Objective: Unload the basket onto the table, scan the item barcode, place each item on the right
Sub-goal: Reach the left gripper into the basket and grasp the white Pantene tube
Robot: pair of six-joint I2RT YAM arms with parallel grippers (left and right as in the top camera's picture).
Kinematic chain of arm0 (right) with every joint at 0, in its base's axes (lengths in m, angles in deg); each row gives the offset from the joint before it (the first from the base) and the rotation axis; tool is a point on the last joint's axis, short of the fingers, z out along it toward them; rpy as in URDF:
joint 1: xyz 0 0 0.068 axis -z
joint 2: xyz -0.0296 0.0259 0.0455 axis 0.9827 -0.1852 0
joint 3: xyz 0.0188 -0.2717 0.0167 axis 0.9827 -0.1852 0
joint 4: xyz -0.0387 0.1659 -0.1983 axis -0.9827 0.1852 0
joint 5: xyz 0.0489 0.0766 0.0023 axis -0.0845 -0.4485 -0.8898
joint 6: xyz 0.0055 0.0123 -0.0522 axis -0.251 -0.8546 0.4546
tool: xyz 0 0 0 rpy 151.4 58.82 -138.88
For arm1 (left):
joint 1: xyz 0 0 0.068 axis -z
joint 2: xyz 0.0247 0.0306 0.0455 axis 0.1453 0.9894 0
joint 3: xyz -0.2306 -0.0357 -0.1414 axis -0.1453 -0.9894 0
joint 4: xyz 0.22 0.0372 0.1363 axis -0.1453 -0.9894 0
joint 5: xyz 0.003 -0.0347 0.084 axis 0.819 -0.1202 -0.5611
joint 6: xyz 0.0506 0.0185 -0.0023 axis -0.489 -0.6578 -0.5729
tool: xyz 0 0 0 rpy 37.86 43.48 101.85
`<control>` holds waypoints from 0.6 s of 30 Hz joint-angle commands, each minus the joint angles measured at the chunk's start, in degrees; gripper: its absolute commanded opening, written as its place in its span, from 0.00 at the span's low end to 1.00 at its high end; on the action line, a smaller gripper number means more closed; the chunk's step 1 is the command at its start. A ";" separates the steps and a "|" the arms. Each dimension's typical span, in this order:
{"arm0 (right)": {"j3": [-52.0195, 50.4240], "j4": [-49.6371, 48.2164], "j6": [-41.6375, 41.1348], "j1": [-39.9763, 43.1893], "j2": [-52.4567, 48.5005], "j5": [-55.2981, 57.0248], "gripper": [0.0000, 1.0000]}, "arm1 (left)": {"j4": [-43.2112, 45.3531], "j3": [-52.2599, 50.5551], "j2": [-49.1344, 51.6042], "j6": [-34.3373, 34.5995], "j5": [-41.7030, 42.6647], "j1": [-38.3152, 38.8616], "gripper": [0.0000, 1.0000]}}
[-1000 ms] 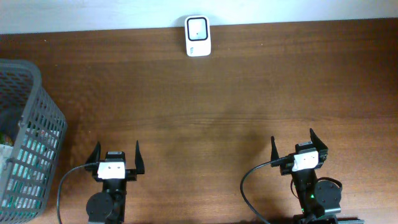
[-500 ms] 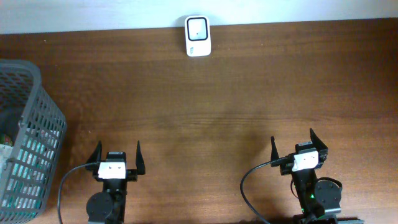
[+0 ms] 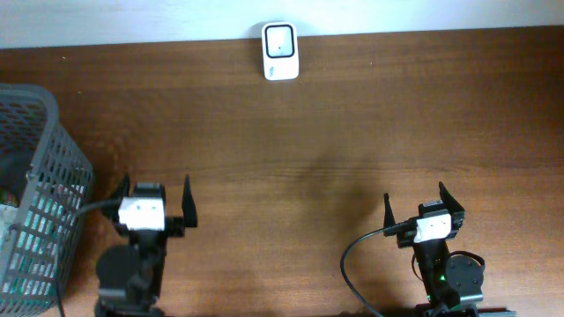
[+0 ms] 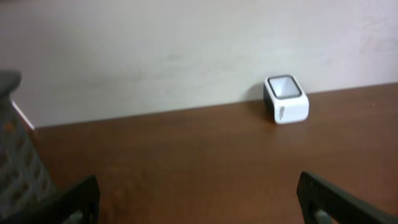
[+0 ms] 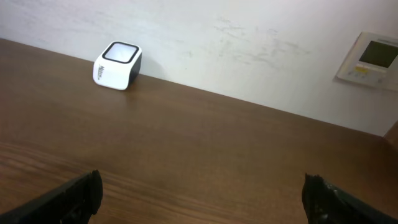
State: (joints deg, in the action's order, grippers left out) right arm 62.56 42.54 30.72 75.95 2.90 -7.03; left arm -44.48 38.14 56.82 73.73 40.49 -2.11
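Left gripper [image 3: 155, 187] and right gripper [image 3: 415, 202] both hold their fingers apart, empty; the basket [image 3: 55, 176] is cut off, its contents indistinct.

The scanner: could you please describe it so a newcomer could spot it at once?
Look along the far edge of the table, where it meets the white wall. Near the middle of that edge sits the scanner, a small white box with a black-framed pale window on top, unlike the grey mesh basket at the left.
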 commanded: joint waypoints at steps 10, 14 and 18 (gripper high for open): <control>-0.28 0.24 -0.59 -0.09 0.37 0.24 0.98 | -42.27 55.65 44.87 0.04 10.86 -0.31 0.99; -0.28 0.24 -0.61 -0.09 0.37 0.24 0.98 | -50.10 64.87 53.90 -1.03 10.86 -0.31 0.99; -0.28 0.24 -0.61 -0.09 0.37 0.24 0.98 | -48.48 66.45 54.77 -2.80 10.67 -1.57 0.99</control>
State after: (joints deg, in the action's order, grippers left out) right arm 62.56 42.54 30.74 75.95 2.95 -7.03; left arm -93.73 101.68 111.77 72.70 50.50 -2.22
